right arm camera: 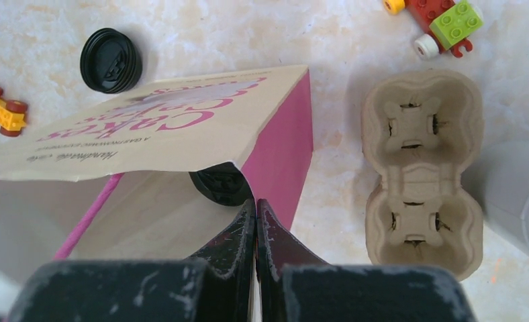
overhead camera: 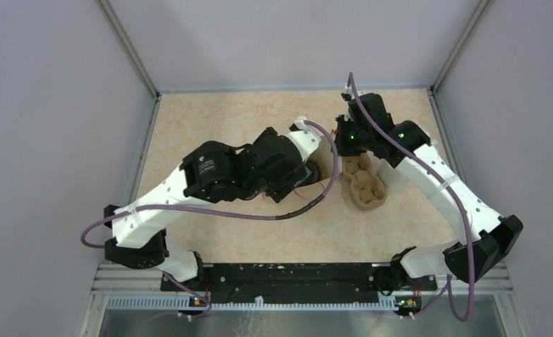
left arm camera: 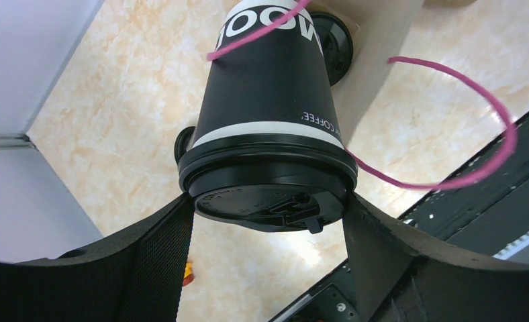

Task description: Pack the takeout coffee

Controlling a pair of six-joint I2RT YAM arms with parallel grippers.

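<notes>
**Left fingers (left arm camera: 161,261) clamp a cup over the bag**

Left fingers are clamped on the lid rim of the black takeout cup (left arm camera: 272,94), lid facing my wrist camera, over the table (left arm camera: 114,80). Right fingers (right arm camera: 235,235) are pressed together at the paper bag (right arm camera: 181,127) rim; whether they catch paper, I cannot tell. The pulp carrier (right arm camera: 423,168) lies beside the bag. A second black lid (right arm camera: 111,60) sits beyond it.

The cup (left arm camera: 268,100) is matt black paper, and its lid (left arm camera: 268,184) is black plastic with a faint sheen. The left gripper's (left arm camera: 268,221) jaws wear matt, mesh-textured black padding. At three o'clock from the smooth paper bag (right arm camera: 181,127), the carrier (right arm camera: 419,168) is rough, matt moulded pulp. The surface (left arm camera: 114,100) looks smooth and beige-marbled.
</notes>
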